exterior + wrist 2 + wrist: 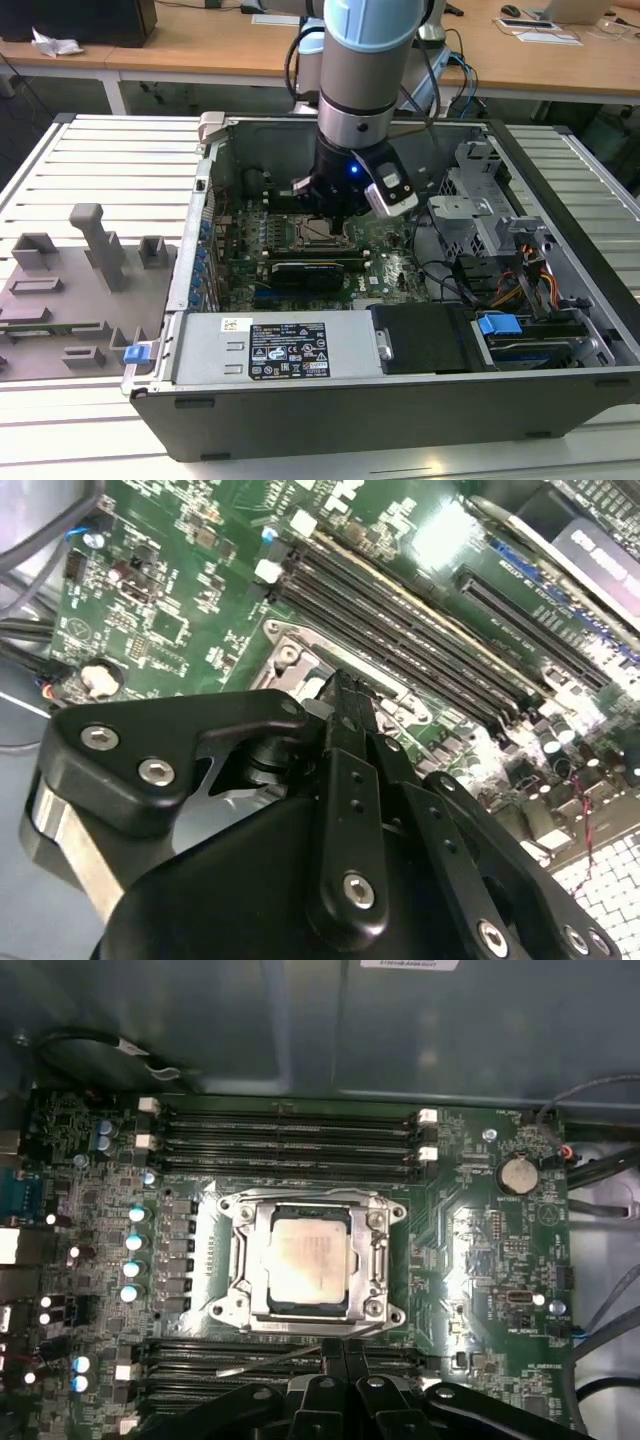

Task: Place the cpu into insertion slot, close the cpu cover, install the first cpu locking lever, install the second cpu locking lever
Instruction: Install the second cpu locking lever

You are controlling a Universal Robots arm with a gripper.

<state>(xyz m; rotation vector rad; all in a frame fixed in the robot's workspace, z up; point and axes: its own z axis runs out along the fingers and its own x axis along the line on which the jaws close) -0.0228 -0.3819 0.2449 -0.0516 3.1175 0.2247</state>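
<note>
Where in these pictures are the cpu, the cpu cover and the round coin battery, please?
cpu (310,1260): first wrist view, middle of its metal top.
cpu cover (377,1260): first wrist view, one side bar of the frame.
coin battery (517,1174): first wrist view, centre of its round face.

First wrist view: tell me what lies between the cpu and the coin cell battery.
In the first wrist view, between the cpu and the coin cell battery lie the cpu cover frame's side bar, then bare green motherboard with small components.

— Where is the arm?
— Reaching down into the open computer case, its gripper low over the motherboard, just above the insertion slot.
— And beside the case?
— Grey fixtures on the bench, at the exterior view's left.
</note>
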